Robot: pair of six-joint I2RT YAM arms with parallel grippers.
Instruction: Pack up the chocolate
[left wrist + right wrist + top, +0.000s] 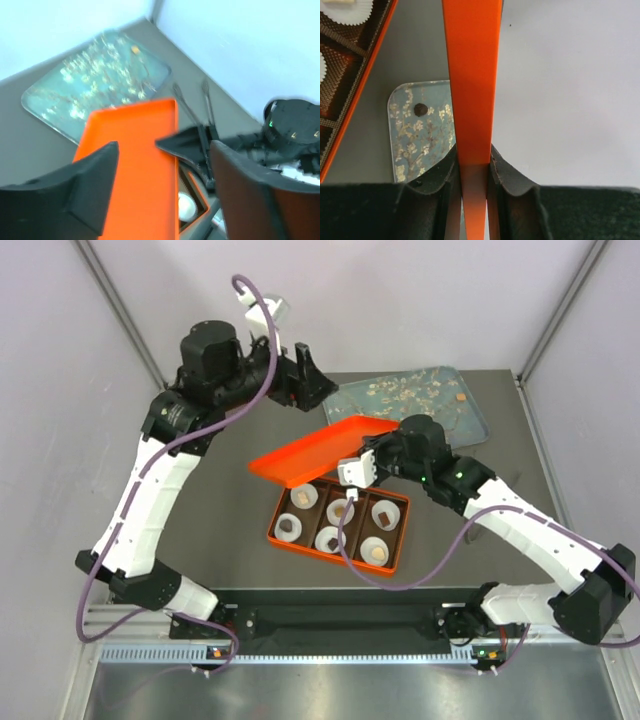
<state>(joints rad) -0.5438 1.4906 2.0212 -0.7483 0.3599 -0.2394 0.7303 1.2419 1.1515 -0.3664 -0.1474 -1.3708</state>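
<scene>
1. Nearest the arm bases, an orange box (325,553) sits on the desk (220,530). It is divided into six compartments in two rows of three.
2. Each compartment holds one white paper cup (375,550), and each cup holds one piece of the chocolate (289,528). The pieces range from dark brown to pale tan.
3. Just beyond the box, the right pincer (352,470) is clamped on the edge of the orange lid (320,448). The right wrist view shows both fingers (500,175) pressed flat against the two faces of the lid (470,75), with no gap.
4. The lid is tilted and carried over the far side of the box. Whether it touches the box cannot be determined.
5. Farther back on the left, the left pincer (306,378) hangs above the desk, beyond the lid. Its jaws stand wide apart and hold nothing. In the left wrist view the lid (140,160) lies below the spread fingers (95,185).
6. At the far right of the desk lies a blue-green tray (470,425) printed with blossoms. One loose tan piece (460,397) rests on it near its far right corner, well apart from the box.
</scene>
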